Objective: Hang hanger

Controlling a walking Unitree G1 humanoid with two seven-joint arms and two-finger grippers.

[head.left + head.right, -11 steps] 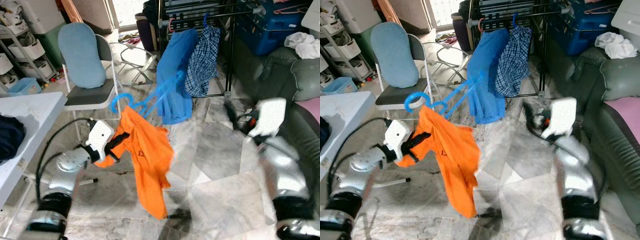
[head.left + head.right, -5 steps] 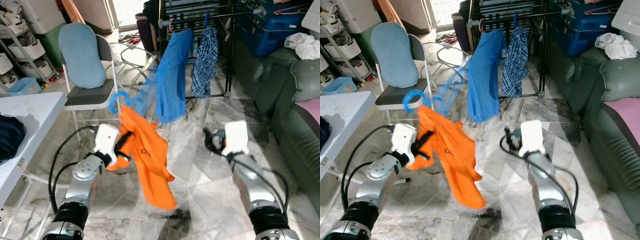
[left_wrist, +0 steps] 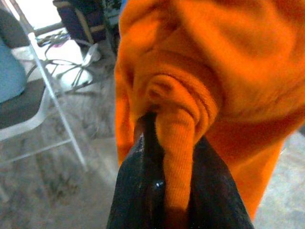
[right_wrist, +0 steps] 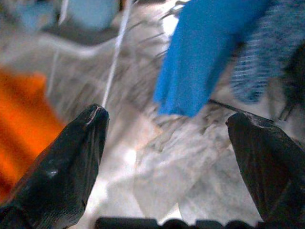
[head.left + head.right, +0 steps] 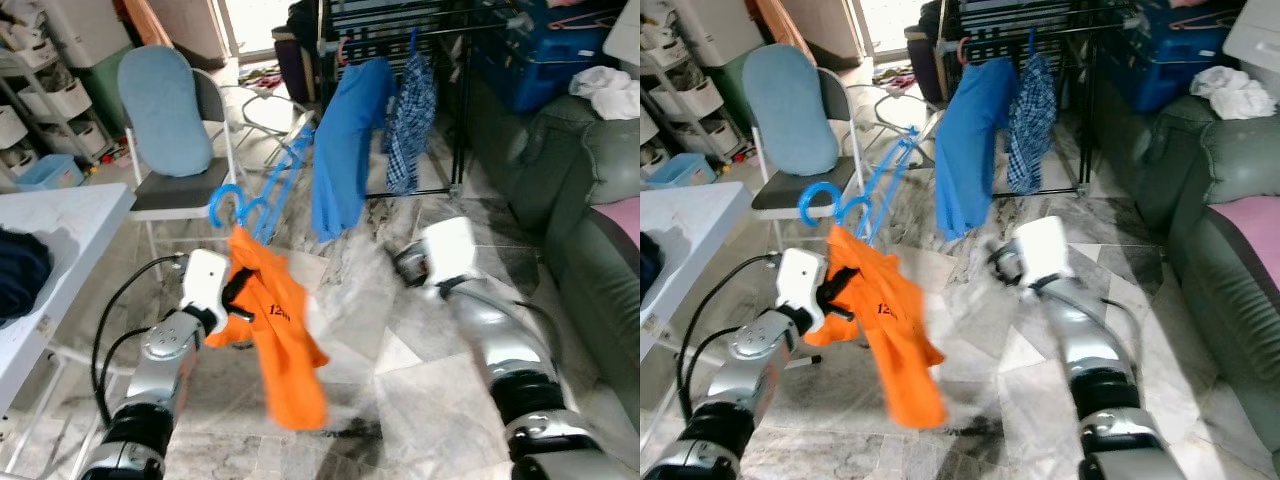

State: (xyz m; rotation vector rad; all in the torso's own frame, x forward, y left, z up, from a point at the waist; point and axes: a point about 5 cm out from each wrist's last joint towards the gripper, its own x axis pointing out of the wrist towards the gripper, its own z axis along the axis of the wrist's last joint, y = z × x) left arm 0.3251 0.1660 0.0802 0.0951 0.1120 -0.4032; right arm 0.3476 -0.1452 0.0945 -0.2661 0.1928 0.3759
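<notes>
My left gripper [image 5: 238, 290] is shut on the shoulder of an orange shirt [image 5: 277, 345], which hangs from it down towards the floor. A blue plastic hanger sticks up and away from the shirt's collar. In the left wrist view the gripper [image 3: 174, 139] pinches a fold of the orange cloth [image 3: 200, 71]. My right gripper [image 5: 402, 263] is blurred, low over the floor just right of the shirt; its fingers [image 4: 76, 148] stand wide apart with nothing between them. The black drying rack [image 5: 440, 30] stands behind, with a blue shirt [image 5: 345, 150] and a plaid shirt [image 5: 412, 110] on it.
A folding chair [image 5: 170, 120] with a blue cushion stands at the left rear. A white table [image 5: 60, 225] bearing dark cloth is at the left. A green sofa [image 5: 590, 190] lines the right side. Marble floor [image 5: 400, 380] lies ahead.
My right arm has swung left and forward, now close to the orange shirt. The shirt has swung and hangs straighter under my left gripper. The rack's clothes sway.
</notes>
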